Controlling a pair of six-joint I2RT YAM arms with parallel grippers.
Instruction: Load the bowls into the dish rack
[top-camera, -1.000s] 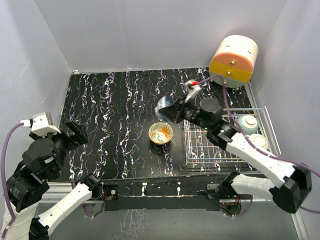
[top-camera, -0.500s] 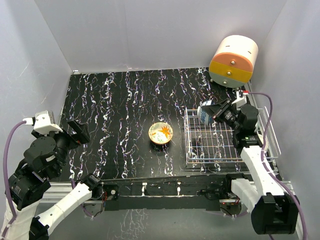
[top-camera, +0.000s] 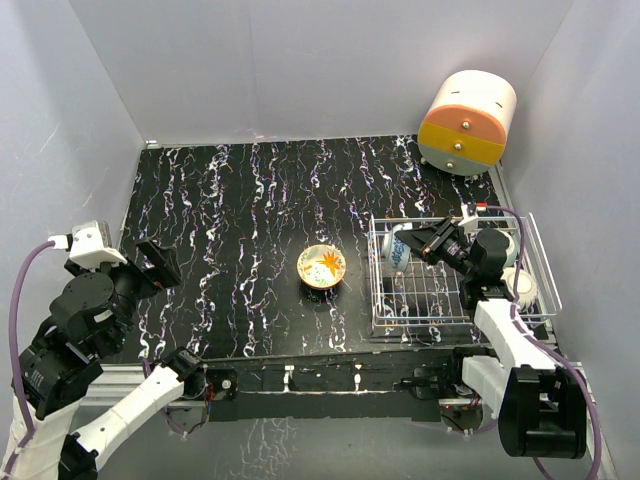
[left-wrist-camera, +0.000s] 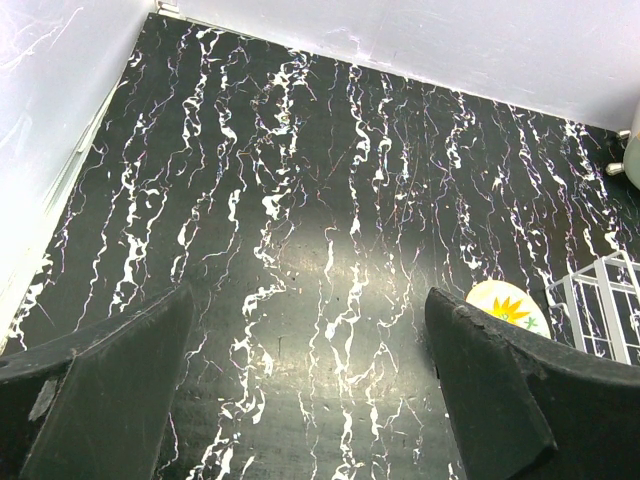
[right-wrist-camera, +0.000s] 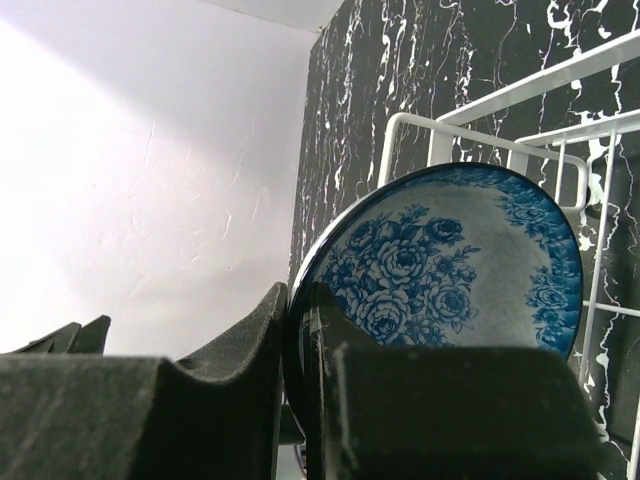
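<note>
Left gripper (top-camera: 158, 263): fingers spread wide with nothing between them. It hangs over the near-left of the table, well apart from every dish.
Right gripper (right-wrist-camera: 298, 300): pressed together on the rim of the blue floral bowl (right-wrist-camera: 440, 262), a thin pinch on the edge alone.
Blue floral bowl: tipped up on edge at the far-left corner of the dish rack (top-camera: 420, 300), its lower part down among the white wires. I cannot tell whether it touches them.
Dish rack: white wire basket on the near-right of the table. Pale bowls (top-camera: 522, 288) sit along its right side, partly behind the arm.
Orange-patterned bowl (top-camera: 322, 265): upright on the table just left of the rack, not yet loaded.
Step in hand: probably setting the blue bowl down in the rack.
Risk: the hold is on a smooth glazed rim, so the bowl could pivot or slip if it knocks a wire. Let go while standing on edge, it may roll or topple — possibly out over the low side.
Surface: black marbled tabletop (top-camera: 230, 220) with white veins, glossy enough to show glare in the left wrist view.
Room: plain pale walls on three sides, and a cream-and-orange round drawer unit (top-camera: 466, 118) in the far-right corner.
</note>
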